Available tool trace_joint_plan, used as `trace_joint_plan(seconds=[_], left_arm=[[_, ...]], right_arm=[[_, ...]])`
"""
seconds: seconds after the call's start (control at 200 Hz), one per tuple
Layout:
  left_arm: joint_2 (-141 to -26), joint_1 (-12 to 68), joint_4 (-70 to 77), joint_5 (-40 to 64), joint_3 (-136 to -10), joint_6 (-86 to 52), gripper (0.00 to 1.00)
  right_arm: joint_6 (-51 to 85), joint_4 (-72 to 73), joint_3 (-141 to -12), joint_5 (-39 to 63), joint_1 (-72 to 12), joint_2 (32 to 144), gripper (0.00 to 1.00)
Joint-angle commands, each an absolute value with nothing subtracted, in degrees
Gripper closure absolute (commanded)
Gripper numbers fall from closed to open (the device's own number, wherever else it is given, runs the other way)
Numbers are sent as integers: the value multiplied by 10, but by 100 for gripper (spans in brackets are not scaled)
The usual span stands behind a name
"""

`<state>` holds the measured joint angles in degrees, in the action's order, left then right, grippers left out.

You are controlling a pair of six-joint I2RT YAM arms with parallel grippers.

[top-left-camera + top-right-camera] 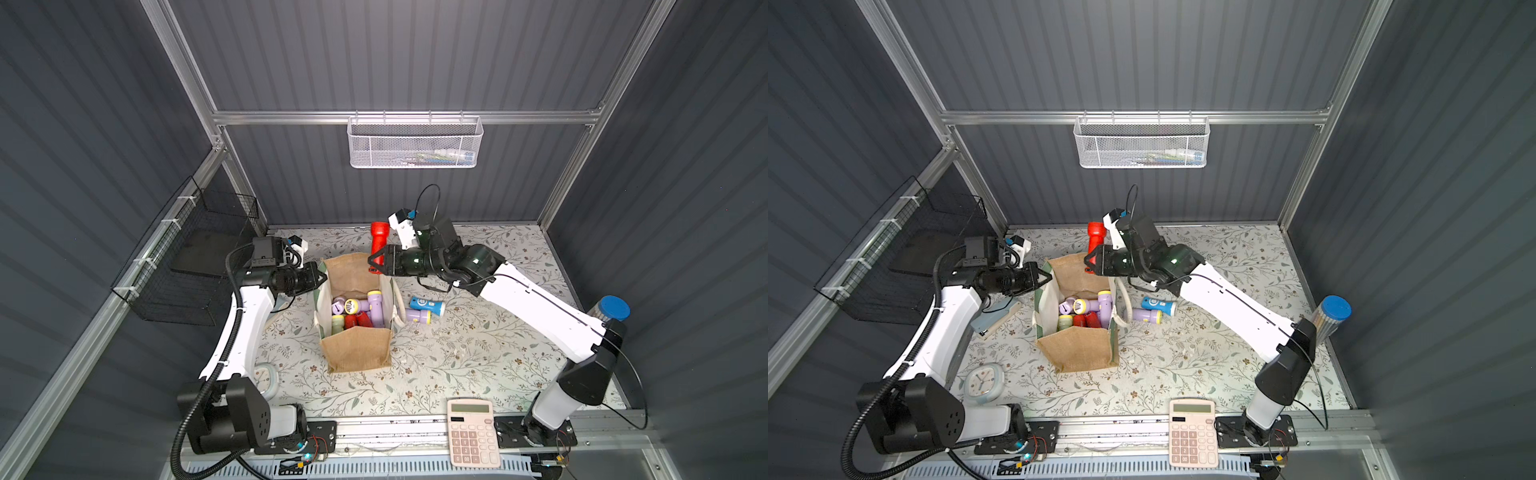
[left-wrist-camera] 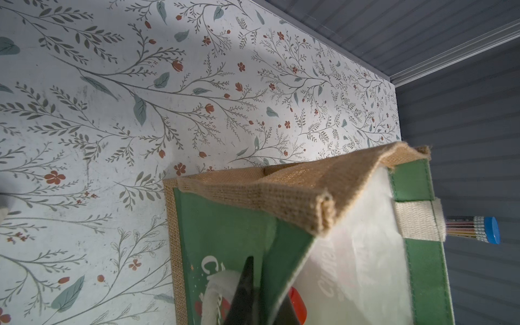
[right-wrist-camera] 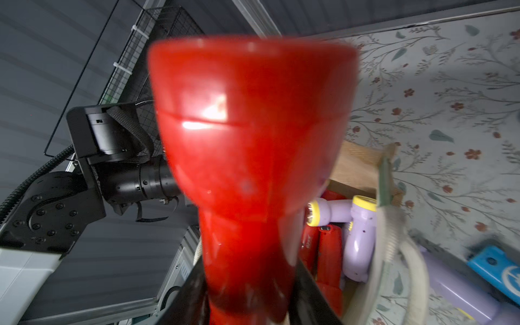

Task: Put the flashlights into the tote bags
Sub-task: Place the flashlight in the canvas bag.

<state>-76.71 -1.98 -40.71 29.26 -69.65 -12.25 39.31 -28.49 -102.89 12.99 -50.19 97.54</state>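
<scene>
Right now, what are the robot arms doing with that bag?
The left pincer grips the side edge of the tote bag. The right pincer holds a red flashlight up by the bag's far rim. Several flashlights lie inside; a blue flashlight and a lilac flashlight lie on the table beside it.

Left fingers [image 2: 245,291] tight on tote bag [image 1: 357,349], right fingers [image 3: 309,295] on red flashlight [image 1: 379,235].

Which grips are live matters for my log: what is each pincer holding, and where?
Right pincer grips the red plastic flashlight by its narrow handle. Left pincer pinches the tan jute tote bag by its green side panel's top edge.
</scene>
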Motion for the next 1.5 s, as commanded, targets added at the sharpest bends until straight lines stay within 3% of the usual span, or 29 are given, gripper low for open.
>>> trace_joint_plan(seconds=[0.0,0.665,1.496], left_arm=[[-753,-20,-402,321,-700,-121,100],[-751,-20,-394,324,-693,-120,100],[-757,-20,-394,320,-691,-122,100]], right_arm=[[389,-288,-1056,167,-523,1019,74],[425,-288,-1072,252,-567,1178,74],[414,-361,-1098,304,-580,1247,73]])
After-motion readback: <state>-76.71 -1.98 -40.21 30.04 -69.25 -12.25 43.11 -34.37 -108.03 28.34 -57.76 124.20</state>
